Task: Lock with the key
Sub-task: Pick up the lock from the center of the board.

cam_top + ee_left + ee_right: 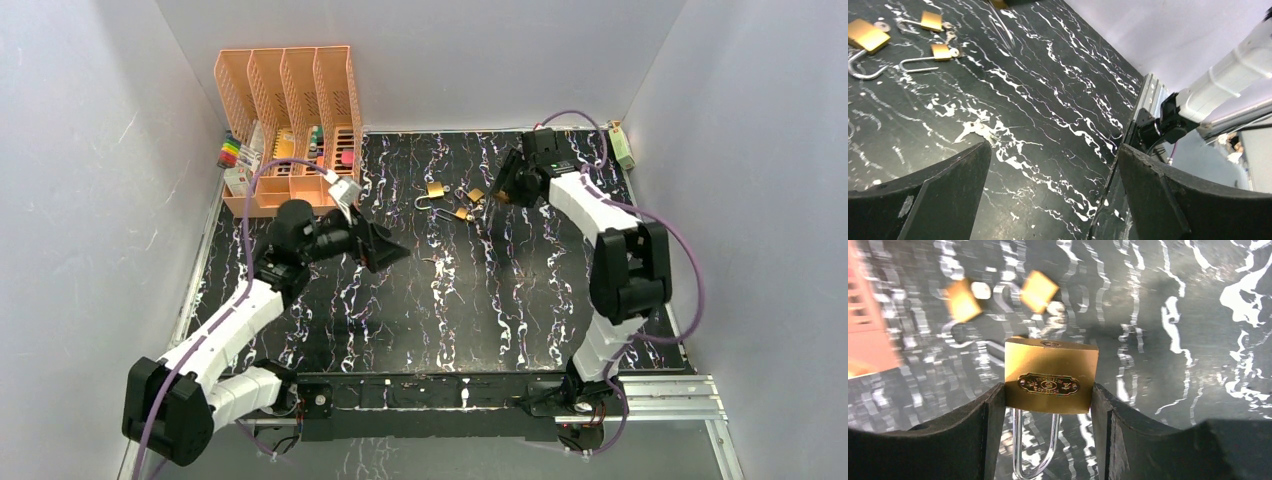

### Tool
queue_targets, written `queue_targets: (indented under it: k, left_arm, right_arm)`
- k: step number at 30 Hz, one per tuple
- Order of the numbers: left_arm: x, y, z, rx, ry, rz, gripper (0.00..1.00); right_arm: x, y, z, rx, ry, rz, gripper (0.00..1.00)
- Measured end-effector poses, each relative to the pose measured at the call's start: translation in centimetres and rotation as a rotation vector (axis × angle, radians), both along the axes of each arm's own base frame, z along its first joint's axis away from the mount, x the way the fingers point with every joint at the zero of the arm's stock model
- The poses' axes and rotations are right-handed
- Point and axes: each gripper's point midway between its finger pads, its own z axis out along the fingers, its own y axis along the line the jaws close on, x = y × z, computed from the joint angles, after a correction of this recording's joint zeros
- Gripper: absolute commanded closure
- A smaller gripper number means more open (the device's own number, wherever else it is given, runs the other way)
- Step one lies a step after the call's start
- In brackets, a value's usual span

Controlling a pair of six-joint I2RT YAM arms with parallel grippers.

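Note:
My right gripper (1048,390) is shut on a brass padlock (1050,375), gripping its body from both sides. The keyhole end (1050,343) faces up with no key in it. The steel shackle (1035,450) hangs down below the body. In the top view this gripper (498,195) is at the back centre of the table. Three more open brass padlocks lie there: one (435,190), another (476,194) and a third (463,213). They also show in the left wrist view (868,35), with small silvery key-like pieces (954,51) beside them. My left gripper (385,248) is open and empty, left of the padlocks.
An orange file rack (290,100) with markers and small items stands at the back left. A small pale box (623,145) sits at the back right corner. The black marbled table (440,300) is walled on three sides. The right arm's base (1168,122) shows in the left wrist view.

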Motion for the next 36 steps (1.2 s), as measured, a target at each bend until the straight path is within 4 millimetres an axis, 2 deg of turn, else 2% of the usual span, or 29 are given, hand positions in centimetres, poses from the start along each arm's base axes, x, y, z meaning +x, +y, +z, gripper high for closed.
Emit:
queue_targets:
  k: [4, 8, 11, 14, 18, 21, 26, 30, 36]
  left_arm:
    - [-1.1, -2.8, -1.2, 0.005, -0.078, -0.029, 0.02]
    - [0.0, -4.5, -1.3, -0.016, -0.162, -0.017, 0.02]
    - [0.7, -5.6, -1.1, -0.028, -0.216, -0.016, 0.05]
    - [0.8, -7.1, -0.8, -0.028, -0.267, -0.040, 0.09]
    - [0.9, -8.7, 0.2, -0.017, -0.371, -0.054, 0.12]
    - [0.9, -9.0, 0.6, -0.009, -0.429, -0.048, 0.13]
    - [1.3, -8.9, 0.8, 0.005, -0.471, -0.039, 0.26]
    - [1.5, -9.0, 0.7, 0.005, -0.478, -0.036, 0.30]
    - [1.8, -9.1, 1.9, -0.026, -0.525, -0.023, 0.37]
  right_arm:
    - [-0.6, 2.2, 6.4, 0.107, -0.124, 0.018, 1.00]
    - [-2.4, 5.0, 10.4, 0.185, -0.187, 0.064, 1.00]
    - [-3.8, 7.3, 11.4, 0.222, -0.188, 0.111, 1.00]
    - [-5.2, 9.5, 11.3, 0.255, -0.158, 0.155, 1.00]
    - [-6.5, 11.1, 11.8, 0.285, -0.132, 0.189, 1.00]
    - [-6.6, 11.8, 13.0, 0.307, -0.145, 0.201, 1.00]
    - [-7.0, 12.0, 15.4, 0.344, -0.185, 0.214, 1.00]
    - [-7.6, 12.2, 17.5, 0.374, -0.220, 0.234, 1.00]
    - [-8.0, 12.7, 18.7, 0.399, -0.234, 0.261, 1.00]
